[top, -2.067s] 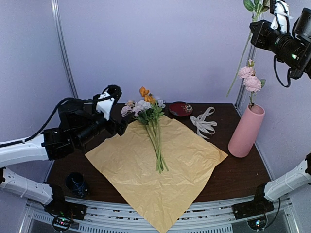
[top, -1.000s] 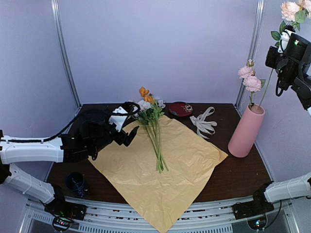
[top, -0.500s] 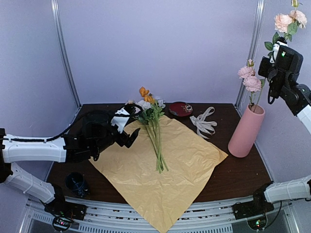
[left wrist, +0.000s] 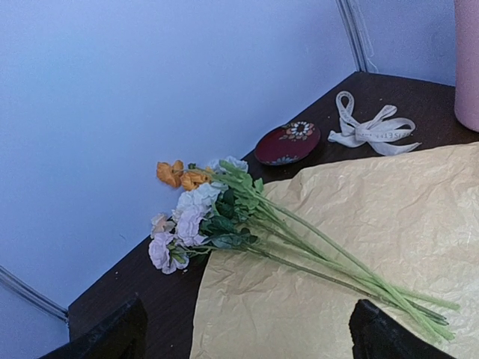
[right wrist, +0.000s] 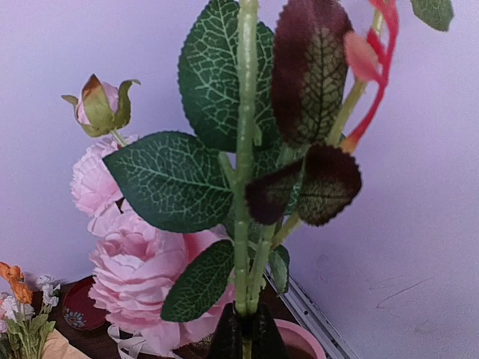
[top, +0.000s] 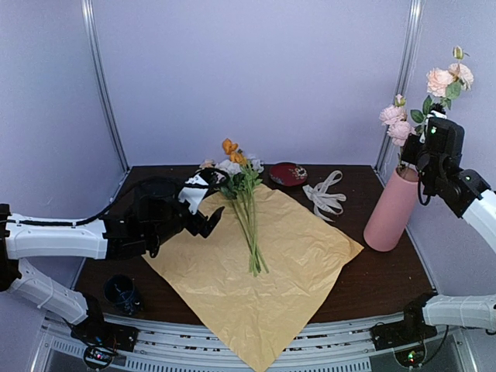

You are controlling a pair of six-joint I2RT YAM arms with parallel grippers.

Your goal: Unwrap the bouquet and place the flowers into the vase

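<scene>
From above, a little dark blue cup (top: pixel 120 293) sits at the near left corner of the brown counter (top: pixel 380 287), and no wrist camera shows it. The left fingers (left wrist: pixel 112 336) are spread wide with nothing between them, well above the counter just left of the flowers (top: pixel 240 184). These flowers lie on the big yellow paper (top: pixel 263 287), which is spread out flat. Their heads point to the back wall and stick out past the paper's edge, and their green stems point to the front. The left wrist camera shows up close that the heads are pink, white and orange. Behind them it shows a red dish (left wrist: pixel 287 142) with a flower painted on it, then the cream ribbon (left wrist: pixel 372 133) lying loose just beside the paper. At the far right stands the pink vase (top: pixel 391 209) with pink blooms (top: pixel 400 132) in it. The right fingers (right wrist: pixel 224 340) are pressed together on a leafy green stem (right wrist: pixel 243 149), right above the vase's mouth. The right wrist camera shows this pinch up close, and the stem's bottom end is hidden
</scene>
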